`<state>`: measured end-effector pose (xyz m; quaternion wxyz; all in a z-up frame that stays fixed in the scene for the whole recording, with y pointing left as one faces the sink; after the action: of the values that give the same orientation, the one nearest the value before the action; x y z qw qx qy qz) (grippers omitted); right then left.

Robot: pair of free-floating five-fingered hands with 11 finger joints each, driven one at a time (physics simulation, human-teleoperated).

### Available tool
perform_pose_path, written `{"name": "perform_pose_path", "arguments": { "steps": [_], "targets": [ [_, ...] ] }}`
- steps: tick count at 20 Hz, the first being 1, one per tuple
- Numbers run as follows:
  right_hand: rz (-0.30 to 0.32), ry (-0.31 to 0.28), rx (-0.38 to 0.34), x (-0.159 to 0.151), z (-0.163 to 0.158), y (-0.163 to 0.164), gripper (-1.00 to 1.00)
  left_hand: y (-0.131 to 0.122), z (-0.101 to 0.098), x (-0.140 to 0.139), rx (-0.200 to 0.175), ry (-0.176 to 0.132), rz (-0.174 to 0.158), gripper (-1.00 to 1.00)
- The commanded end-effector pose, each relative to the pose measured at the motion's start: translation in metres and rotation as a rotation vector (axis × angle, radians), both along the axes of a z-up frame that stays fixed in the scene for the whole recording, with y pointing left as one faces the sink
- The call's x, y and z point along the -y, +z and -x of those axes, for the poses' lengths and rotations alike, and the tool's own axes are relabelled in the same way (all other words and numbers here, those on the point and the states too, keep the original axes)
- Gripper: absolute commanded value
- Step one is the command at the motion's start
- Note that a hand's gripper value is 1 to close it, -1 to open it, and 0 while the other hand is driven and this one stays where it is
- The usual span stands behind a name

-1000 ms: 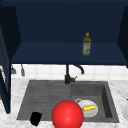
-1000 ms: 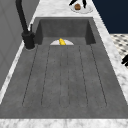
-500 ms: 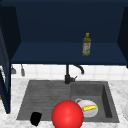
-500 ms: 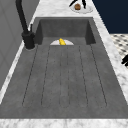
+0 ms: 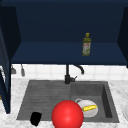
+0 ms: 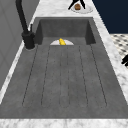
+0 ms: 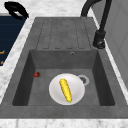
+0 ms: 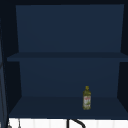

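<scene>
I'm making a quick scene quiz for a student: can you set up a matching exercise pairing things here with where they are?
Things:
1. corn cob
2. bottle
3. tap
4. left robot hand

Places:
A. on the cabinet's bottom shelf
B. by the sink's front left corner
C. on the white plate in the basin
D. behind the sink, in the middle

Pairs: 1-C, 2-A, 3-D, 4-B

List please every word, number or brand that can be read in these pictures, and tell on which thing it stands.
Bottle on the cabinet shelf: it has a label, too blurred to read in the front and upper views.
Plate with the corn cob in the sink: no text.
Nothing else bears a legible word, number or sign.
</scene>
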<state>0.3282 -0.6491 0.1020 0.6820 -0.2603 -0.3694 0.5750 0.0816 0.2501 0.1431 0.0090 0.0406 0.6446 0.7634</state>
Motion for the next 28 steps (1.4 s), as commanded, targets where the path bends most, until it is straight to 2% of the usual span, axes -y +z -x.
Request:
{"name": "perform_pose_path", "arguments": {
  "steps": [1, 3, 4, 5, 7, 8, 9, 13, 18, 23, 24, 25, 28],
  "targets": [
    [0.125, -0.026, -0.016, -0.002, -0.002, -0.006, -1.00, 0.000, 0.000, 0.000, 0.000, 0.000, 0.000, 0.00],
    [0.140, -0.036, -0.009, -0.013, -0.001, -0.014, -1.00, 0.000, 0.000, 0.000, 0.000, 0.000, 0.000, 0.00],
    [0.157, -0.044, -0.012, -0.017, -0.003, -0.016, 1.00, 0.000, 0.000, 0.000, 0.000, 0.000, 0.000, 0.00],
    [0.187, -0.029, -0.008, -0.021, -0.006, -0.014, 1.00, 0.000, 0.000, 0.000, 0.000, 0.000, 0.000, 0.00],
    [0.190, -0.065, 0.007, -0.024, -0.013, -0.009, 1.00, 0.000, 0.000, 0.000, 0.000, 0.000, 0.000, 0.00],
    [0.169, -0.098, 0.014, -0.021, -0.014, -0.009, 1.00, 0.000, 0.000, 0.000, 0.000, 0.000, 0.000, 0.00],
    [0.154, -0.106, 0.015, -0.017, -0.015, -0.006, 1.00, 0.000, 0.000, 0.000, 0.000, 0.000, 0.000, 0.00],
    [0.047, -0.111, -0.011, -0.004, -0.020, 0.007, 1.00, 0.000, 0.000, 0.000, 0.000, 0.000, 0.000, 0.00],
    [-0.049, -0.129, -0.117, 0.006, -0.039, 0.020, 1.00, 0.000, 0.000, 0.000, 0.000, 0.000, 0.000, 0.00],
    [-0.092, -0.133, -0.237, 0.011, -0.066, 0.033, 1.00, 0.000, 0.000, 0.000, 0.000, 0.000, 0.000, 0.00],
    [-0.108, -0.121, -0.248, 0.011, -0.075, 0.036, -1.00, 0.000, 0.000, 0.000, 0.000, 0.000, 0.000, 0.00],
    [-0.139, -0.109, -0.280, 0.011, -0.078, 0.036, -1.00, 0.000, 0.000, 0.000, 0.000, 0.000, 0.000, 0.00],
    [-0.133, -0.110, -0.257, 0.009, -0.078, 0.031, -1.00, 0.000, 0.000, 0.000, 0.000, 0.000, 0.000, 0.00]
  ]
}}
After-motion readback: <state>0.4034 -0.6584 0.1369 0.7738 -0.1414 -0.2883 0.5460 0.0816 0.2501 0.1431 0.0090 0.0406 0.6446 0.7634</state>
